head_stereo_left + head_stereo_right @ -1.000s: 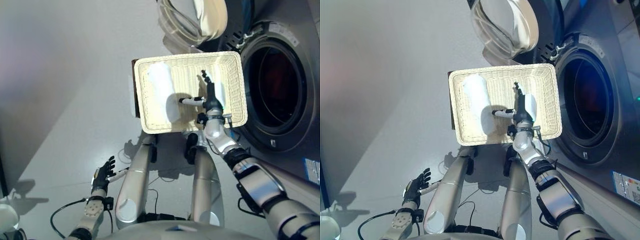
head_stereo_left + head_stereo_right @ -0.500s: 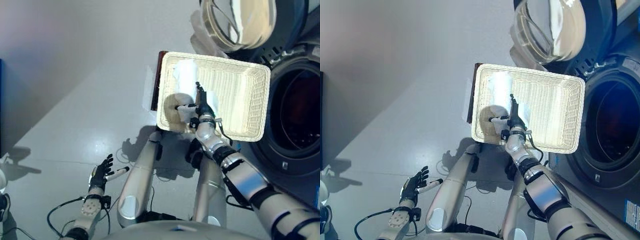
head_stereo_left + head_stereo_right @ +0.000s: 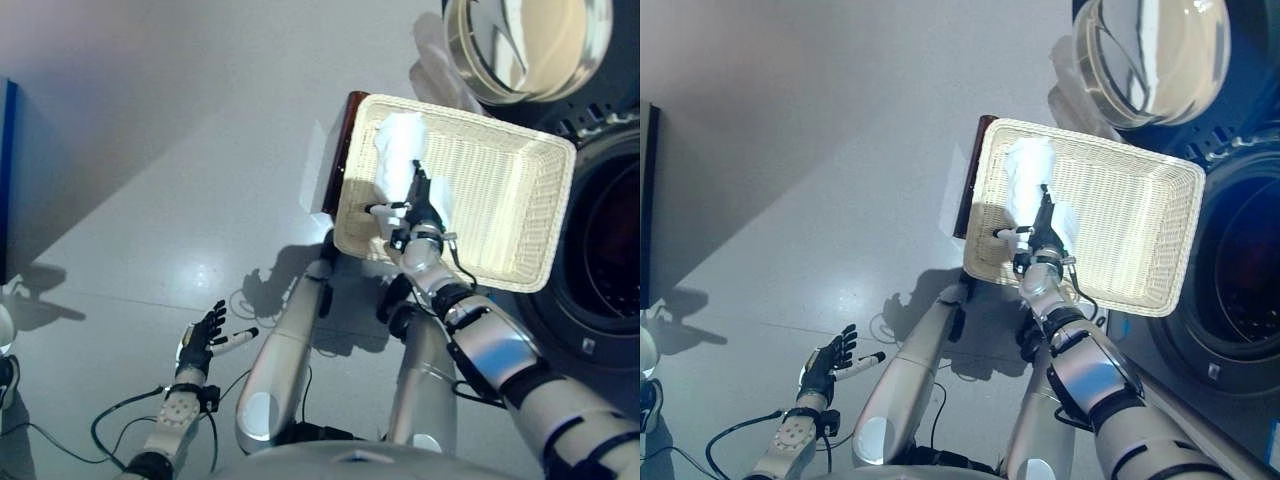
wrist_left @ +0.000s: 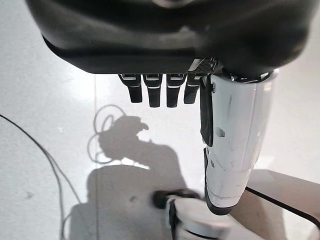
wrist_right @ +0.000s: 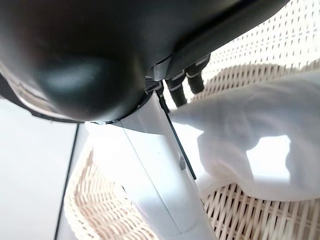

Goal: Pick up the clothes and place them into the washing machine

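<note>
A white wicker basket (image 3: 500,200) stands before the washing machine's open drum (image 3: 612,240). A crumpled white cloth (image 3: 398,145) lies at the basket's left end. My right hand (image 3: 420,200) reaches into the basket, open, its straight fingers resting on the cloth's near edge and the thumb stuck out sideways. In the right wrist view the fingers (image 5: 187,80) point onto the cloth (image 5: 260,135) without curling round it. My left hand (image 3: 205,338) hangs low at the left above the floor, open and holding nothing.
The machine's round glass door (image 3: 525,40) stands swung open above the basket. A dark brown stand (image 3: 338,150) shows under the basket's left edge. Grey floor spreads to the left, and a dark blue panel (image 3: 6,180) runs along the far left edge.
The whole view has shifted with the camera. Within the basket my right hand has gone from the middle to the white cloth at the left end. The left hand stays idle.
</note>
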Controlling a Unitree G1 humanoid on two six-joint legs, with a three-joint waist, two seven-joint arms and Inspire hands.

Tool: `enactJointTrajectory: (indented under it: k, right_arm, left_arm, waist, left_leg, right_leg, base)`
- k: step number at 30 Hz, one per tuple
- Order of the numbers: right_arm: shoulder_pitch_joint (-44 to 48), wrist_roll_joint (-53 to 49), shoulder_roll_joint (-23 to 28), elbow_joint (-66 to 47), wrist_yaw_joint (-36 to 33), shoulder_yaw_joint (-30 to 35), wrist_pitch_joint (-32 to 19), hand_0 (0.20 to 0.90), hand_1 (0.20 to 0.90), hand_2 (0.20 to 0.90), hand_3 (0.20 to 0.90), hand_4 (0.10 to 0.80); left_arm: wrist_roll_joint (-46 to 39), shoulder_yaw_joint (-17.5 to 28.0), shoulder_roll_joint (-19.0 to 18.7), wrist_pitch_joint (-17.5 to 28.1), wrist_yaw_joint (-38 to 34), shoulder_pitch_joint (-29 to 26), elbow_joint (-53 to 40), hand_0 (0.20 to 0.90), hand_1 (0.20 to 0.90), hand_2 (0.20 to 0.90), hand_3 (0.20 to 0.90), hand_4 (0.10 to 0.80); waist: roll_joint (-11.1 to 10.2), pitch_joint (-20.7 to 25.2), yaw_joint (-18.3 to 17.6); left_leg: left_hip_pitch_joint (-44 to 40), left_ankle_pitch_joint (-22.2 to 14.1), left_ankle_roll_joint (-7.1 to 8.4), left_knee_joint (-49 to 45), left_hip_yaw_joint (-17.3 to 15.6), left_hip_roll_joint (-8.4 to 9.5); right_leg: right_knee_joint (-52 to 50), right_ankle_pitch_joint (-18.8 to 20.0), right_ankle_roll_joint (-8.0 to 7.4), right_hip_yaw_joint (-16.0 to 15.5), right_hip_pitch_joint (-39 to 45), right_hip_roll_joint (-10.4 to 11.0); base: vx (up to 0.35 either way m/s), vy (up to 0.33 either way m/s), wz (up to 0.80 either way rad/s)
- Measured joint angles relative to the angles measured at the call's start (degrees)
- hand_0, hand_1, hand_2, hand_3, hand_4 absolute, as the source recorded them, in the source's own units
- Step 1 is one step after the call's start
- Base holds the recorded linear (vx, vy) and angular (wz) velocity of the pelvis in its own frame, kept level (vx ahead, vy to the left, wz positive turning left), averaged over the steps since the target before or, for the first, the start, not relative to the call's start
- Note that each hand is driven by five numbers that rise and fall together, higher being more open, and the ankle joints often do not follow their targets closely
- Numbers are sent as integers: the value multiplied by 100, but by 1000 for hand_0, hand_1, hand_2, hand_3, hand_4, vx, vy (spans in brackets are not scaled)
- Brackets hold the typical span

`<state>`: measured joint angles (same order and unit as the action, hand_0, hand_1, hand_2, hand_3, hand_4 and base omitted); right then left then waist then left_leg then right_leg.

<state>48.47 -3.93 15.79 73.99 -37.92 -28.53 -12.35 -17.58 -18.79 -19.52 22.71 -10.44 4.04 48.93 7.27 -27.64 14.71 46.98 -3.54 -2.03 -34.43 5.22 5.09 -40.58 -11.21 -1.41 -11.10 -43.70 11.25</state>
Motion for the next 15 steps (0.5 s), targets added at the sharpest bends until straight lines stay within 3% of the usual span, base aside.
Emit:
enactJointTrajectory:
  k: [2, 15]
  right_arm:
    - [78, -6, 5, 78, -86, 121, 2, 900, 900, 900, 900, 800]
    - [554, -109, 36, 528, -192, 196, 156, 900, 900, 900, 900, 800]
  left_arm:
    - [1, 10, -47, 28, -12, 2, -75, 900, 900, 900, 900, 800]
    - [-34, -123, -62, 19, -95, 36, -176, 900, 900, 900, 900, 800]
  waist:
    - [8, -3, -11]
    - [42, -20, 26]
  left_leg:
    - [43, 35, 43, 128, -8, 79]
    - [62, 129, 178, 350, -87, 71]
  right_leg:
    - [24, 19, -33, 34, -26, 0]
    - [193, 75, -110, 172, -114, -28]
  base:
    - [12, 47, 16]
    - [10, 40, 0]
